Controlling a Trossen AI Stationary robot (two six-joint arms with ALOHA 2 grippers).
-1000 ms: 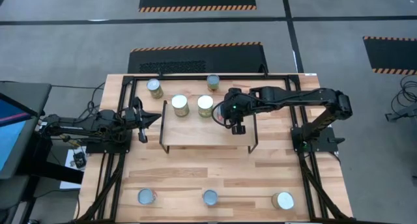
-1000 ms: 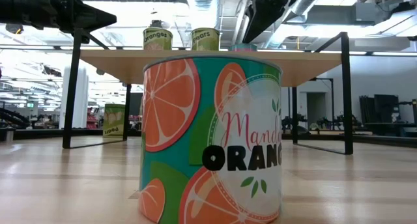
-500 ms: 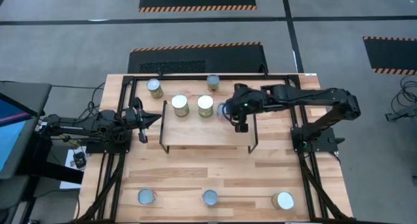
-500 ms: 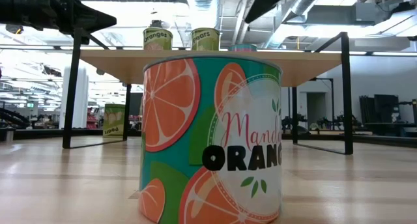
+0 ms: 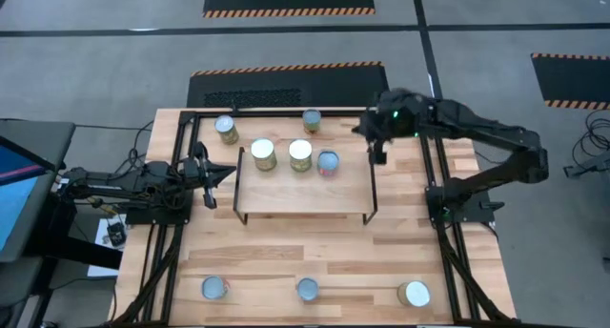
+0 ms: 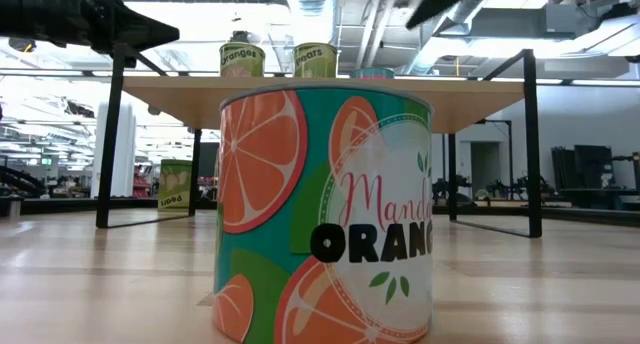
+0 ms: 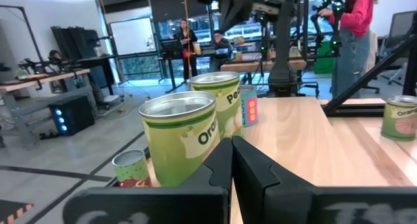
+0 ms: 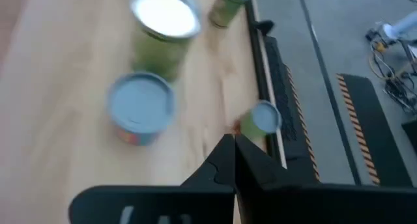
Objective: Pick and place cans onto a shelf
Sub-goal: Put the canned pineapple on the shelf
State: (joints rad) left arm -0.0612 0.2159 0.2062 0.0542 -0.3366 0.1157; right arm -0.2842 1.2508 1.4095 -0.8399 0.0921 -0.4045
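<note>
The shelf stands mid-table on black wire legs. Three cans stand along its far side: two green ones and a blue-topped can. My right gripper hangs shut above the shelf's far right corner, clear of the cans; its wrist view shows the shut fingers to the right of the blue-topped can. My left gripper waits shut and level at the shelf's left end, touching nothing.
Two more cans stand on the table behind the shelf. Three stand along the near edge; the middle one fills the low view. Black frame rails run along the table's sides. People stand beyond.
My right gripper has drawn back from the blue-topped can, rising and moving toward the table's right and far edges. The can stays upright on the shelf beside the two green ones.
</note>
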